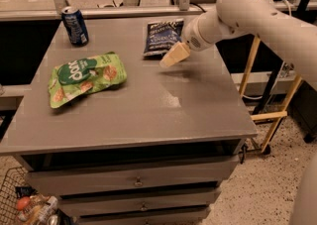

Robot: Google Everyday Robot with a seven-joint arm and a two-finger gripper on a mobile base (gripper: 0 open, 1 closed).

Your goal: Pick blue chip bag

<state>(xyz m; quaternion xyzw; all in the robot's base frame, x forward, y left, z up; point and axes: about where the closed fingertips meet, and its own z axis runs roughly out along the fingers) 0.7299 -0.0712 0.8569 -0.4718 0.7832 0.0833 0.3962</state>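
The blue chip bag (161,35) lies flat at the far middle of the grey table (148,105), dark navy with white lettering. My gripper (172,56) hangs on the white arm that reaches in from the right. Its tan tip points down-left just off the bag's near right corner, a little above the tabletop. It holds nothing that I can see.
A larger light-green snack bag (85,77) lies at the table's left. A blue soda can (75,25) stands at the far left corner. A wooden frame (267,70) stands right of the table. A wire basket with items (29,206) sits on the floor, lower left.
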